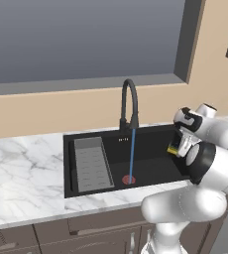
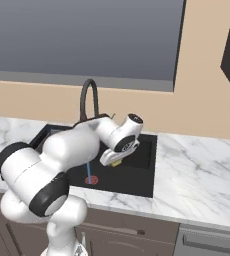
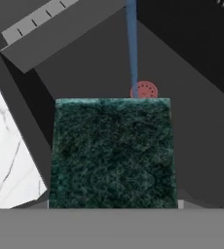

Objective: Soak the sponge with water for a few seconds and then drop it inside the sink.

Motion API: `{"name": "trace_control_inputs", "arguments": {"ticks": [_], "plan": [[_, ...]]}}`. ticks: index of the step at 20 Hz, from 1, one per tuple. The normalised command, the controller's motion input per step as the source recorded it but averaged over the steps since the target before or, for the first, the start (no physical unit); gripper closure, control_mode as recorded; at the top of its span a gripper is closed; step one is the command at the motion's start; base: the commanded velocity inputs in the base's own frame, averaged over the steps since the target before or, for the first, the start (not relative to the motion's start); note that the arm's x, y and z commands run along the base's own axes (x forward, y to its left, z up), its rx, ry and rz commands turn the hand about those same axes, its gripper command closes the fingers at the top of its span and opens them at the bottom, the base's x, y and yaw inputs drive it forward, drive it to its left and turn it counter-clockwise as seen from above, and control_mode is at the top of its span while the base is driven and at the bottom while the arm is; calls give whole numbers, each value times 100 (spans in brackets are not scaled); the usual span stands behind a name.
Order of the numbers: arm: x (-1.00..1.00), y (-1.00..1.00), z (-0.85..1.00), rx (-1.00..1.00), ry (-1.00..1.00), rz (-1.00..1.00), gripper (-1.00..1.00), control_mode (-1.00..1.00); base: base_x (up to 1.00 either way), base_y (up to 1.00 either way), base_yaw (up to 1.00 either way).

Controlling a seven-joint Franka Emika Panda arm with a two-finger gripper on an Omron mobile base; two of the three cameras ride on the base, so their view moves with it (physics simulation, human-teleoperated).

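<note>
The gripper (image 1: 177, 147) is clamped on the sponge (image 3: 113, 153) above the sink (image 1: 150, 168) — the water (image 3: 132, 48) falls ahead of the hand, apart from the sponge's far edge.

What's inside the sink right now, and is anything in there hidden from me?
Inside the sink: grey ribbed tray, red drain, the water falling onto it. The sponge, gripped by the gripper, hangs over the right side, hiding the floor beneath.

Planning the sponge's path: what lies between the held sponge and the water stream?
Bare: open air over the black sink between sponge and water, in the left base view.
</note>
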Motion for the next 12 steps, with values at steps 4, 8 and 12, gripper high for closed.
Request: {"name": "trace_control_inputs", "arguments": {"ticks": [4,8,12], "plan": [[2,22,-28,0,0,0,100,-100,0,0,0],[8,20,-30,2,0,0,100,-100,0,0,0],[14,22,-20,3,0,0,100,-100,0,0,0]]}}
